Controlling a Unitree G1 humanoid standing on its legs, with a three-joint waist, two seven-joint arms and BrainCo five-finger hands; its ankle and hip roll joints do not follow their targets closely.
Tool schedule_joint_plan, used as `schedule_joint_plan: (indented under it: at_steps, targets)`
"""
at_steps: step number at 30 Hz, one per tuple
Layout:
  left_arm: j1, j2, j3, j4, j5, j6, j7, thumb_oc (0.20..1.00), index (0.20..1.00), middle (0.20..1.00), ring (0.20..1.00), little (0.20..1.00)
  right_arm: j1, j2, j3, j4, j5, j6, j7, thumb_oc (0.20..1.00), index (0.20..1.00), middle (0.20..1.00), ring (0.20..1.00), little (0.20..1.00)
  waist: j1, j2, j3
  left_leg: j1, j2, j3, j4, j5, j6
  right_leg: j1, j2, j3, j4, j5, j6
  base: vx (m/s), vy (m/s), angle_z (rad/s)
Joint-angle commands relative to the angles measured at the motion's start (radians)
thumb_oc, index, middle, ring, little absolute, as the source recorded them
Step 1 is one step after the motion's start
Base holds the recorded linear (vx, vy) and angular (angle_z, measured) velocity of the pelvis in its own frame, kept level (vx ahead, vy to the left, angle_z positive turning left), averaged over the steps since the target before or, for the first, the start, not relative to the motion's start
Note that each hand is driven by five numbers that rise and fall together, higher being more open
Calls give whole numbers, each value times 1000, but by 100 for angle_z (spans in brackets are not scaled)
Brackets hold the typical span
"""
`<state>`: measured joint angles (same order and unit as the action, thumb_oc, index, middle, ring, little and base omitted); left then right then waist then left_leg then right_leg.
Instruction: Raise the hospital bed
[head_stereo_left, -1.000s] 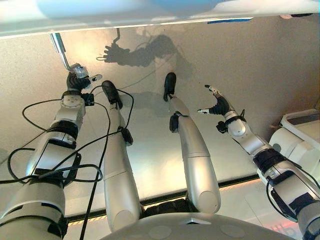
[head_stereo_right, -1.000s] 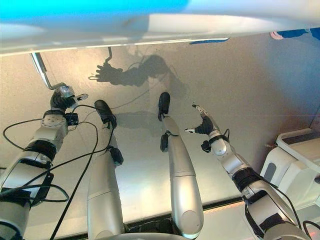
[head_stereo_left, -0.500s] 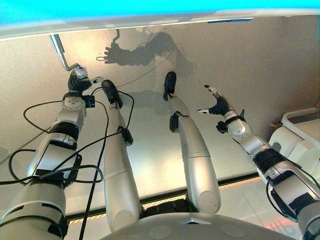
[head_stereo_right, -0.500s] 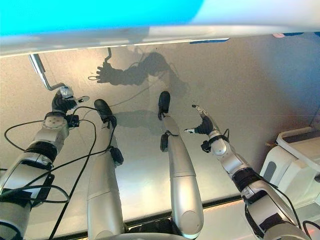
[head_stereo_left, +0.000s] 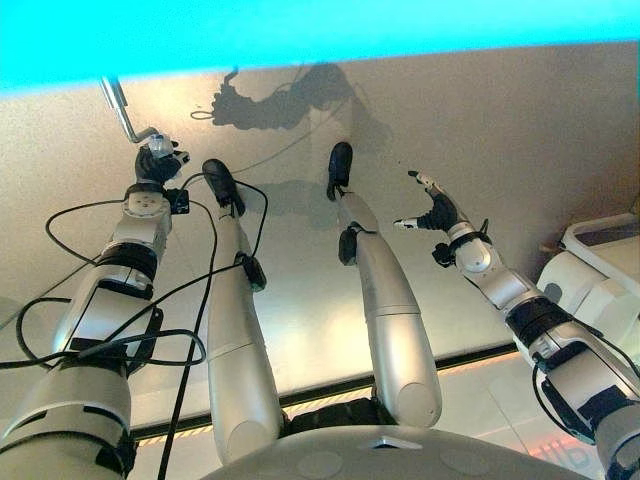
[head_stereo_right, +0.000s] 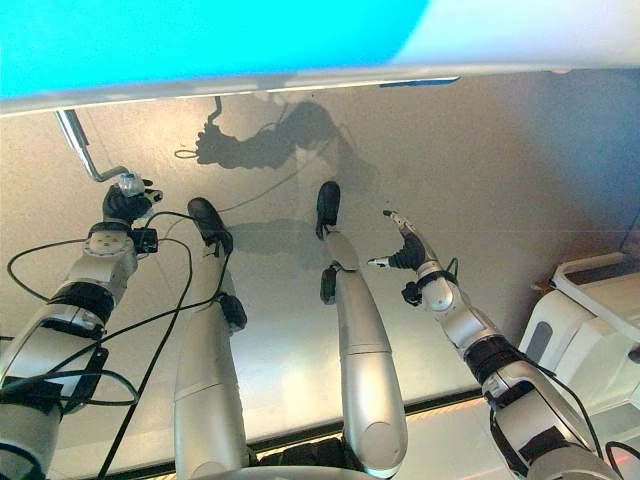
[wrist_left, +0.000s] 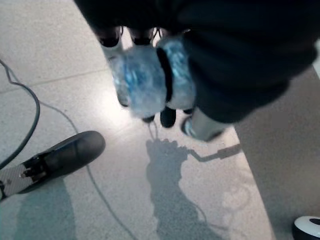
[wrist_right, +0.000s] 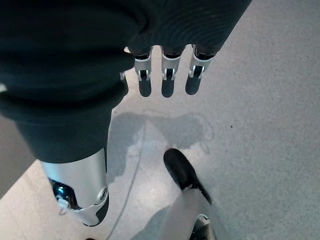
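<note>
The hospital bed's pale edge (head_stereo_left: 300, 62) runs across the top of the eye views. From under it at the far left a bent metal crank rod (head_stereo_left: 118, 105) comes down to a translucent bluish grip (wrist_left: 142, 85). My left hand (head_stereo_left: 155, 165) is shut on that grip, its fingers curled round it. My right hand (head_stereo_left: 438, 212) hangs in the air on the right, well away from the bed and the crank. Its fingers (wrist_right: 167, 80) are straight and hold nothing.
A white machine (head_stereo_left: 600, 270) stands on the floor at the right, close to my right forearm. A dark strip (head_stereo_left: 480, 358) crosses the floor near me. The tip of a white and black thing shows in the bottom right corner of the left wrist view.
My left hand has closed on the crank's grip. The bed's edge now reaches lower in the eye views. My right arm has stayed still.
</note>
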<state>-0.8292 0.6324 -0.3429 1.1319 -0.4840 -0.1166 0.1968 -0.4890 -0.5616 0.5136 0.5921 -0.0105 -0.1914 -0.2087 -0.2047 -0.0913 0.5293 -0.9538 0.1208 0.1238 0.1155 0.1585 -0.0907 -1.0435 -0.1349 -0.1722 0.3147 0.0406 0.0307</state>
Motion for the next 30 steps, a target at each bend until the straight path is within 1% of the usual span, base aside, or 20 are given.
schedule_joint_plan:
  at_steps: [1,13,22,26,27,28,30]
  targets:
    - [13,28,5,0,47,-8,10,200,200,200,200,200,54,-9,20,-29,-22,-21,2,1000,1000,1000,1000,1000,17,-39,-9,-36,-27,-3,96,-70,19,26,27,19,-89,75,120,0,0,0]
    - [23,22,6,-1,54,-8,10,200,200,200,200,200,65,-9,15,-32,-24,-26,3,1000,1000,1000,1000,1000,19,-38,-9,-38,-28,-5,97,-70,19,22,26,19,-85,75,121,0,0,0]
    - [23,14,-6,-40,55,-19,17,200,200,200,200,200,73,-7,19,-31,-26,-25,5,1000,1000,1000,1000,1000,20,-34,-9,-40,-29,-6,96,-68,17,20,26,20,-84,76,121,0,0,0]
    - [19,11,-44,-134,65,-34,29,200,200,200,200,200,79,-13,25,-39,-26,-25,4,1000,1000,1000,1000,1000,21,-30,-9,-37,-30,-4,96,-66,16,19,25,22,-78,74,120,0,0,0]
    - [19,11,-44,-134,65,-34,29,200,200,200,200,200,79,-13,25,-39,-26,-25,4,1000,1000,1000,1000,1000,21,-30,-9,-37,-30,-4,96,-66,16,19,25,22,-78,74,120,0,0,0]
    - [19,9,-73,-199,66,-46,30,200,200,200,200,200,83,-17,26,-40,-27,-25,2,1000,1000,1000,1000,1000,22,-25,-9,-38,-31,-3,97,-64,15,17,25,22,-74,73,119,0,0,0]
    - [19,7,-107,-276,79,-58,34,200,200,200,200,200,88,-14,26,-37,-24,-23,2,1000,1000,1000,1000,1000,23,-17,-9,-37,-33,-2,98,-62,12,14,24,23,-68,71,118,0,0,0]
